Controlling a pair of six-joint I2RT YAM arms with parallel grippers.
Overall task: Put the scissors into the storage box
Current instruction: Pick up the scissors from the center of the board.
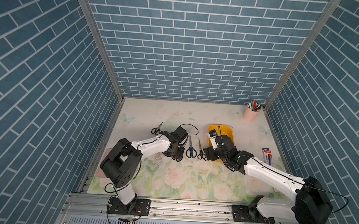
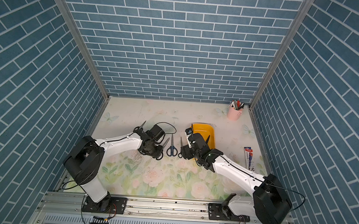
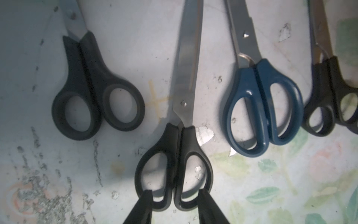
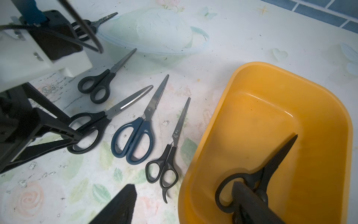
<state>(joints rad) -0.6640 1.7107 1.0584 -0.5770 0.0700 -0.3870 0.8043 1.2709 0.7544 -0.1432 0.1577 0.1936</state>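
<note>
Left wrist view – Ana: what has the left gripper got?
Ben: Its fingers are closing in on the loop handles of the large black scissors, which lie flat on the table. On the gripper's left side lies a smaller black pair. Just to its right is the blue-handled pair, and beyond that a slim black pair.
Ana: How will they handle?
Ben: Stiff, fairly light I'd guess, but blade-heavy. Held this far back at the loops, the long steel blades will likely dip or swing. The plastic gives purchase, while the blades look slick and thin, so I'd keep off them.
Ana: And the right gripper?
Ben: Its jaws are wide apart with nothing between them. One finger hangs outside the storage box and the other over it. An all-black pair lies inside the box, under that finger. Five pairs lie on the table, not yet boxed
</note>
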